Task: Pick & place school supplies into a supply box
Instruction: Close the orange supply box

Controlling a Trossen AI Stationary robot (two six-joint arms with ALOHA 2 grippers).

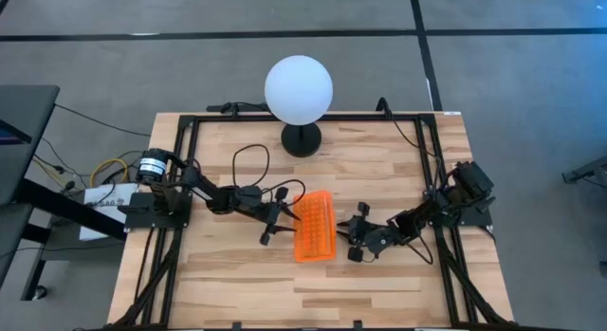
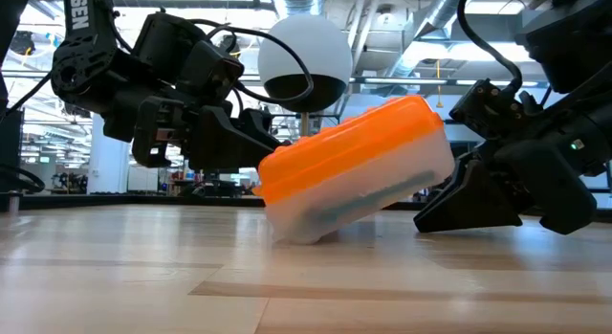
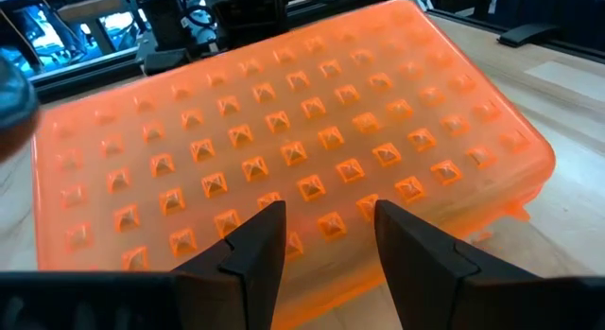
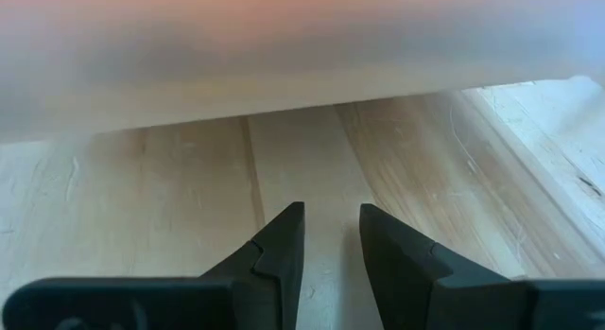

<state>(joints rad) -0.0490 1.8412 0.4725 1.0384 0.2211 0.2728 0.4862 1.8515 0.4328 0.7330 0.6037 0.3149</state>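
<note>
**Orange-lidded supply box tilted between two grippers**

The supply box [image 1: 315, 227] is seen at the middle of the wooden table [image 1: 228, 284], flanked by both arms; in the low view it is tipped, one end resting on the wood and the end toward the right arm raised; its orange studded lid [image 3: 284, 150] is shut over the clear body [image 2: 382, 195]; the contents are blurred behind the plastic and cannot be identified. The left gripper [image 3: 321, 240] is held just beside the lid, fingers parted with nothing between them. The right gripper [image 4: 329, 237] is placed low at the box's opposite side, fingers slightly apart over bare wood, nothing gripped. A white globe lamp [image 1: 299, 89] is seen beyond the box, well apart.
</note>
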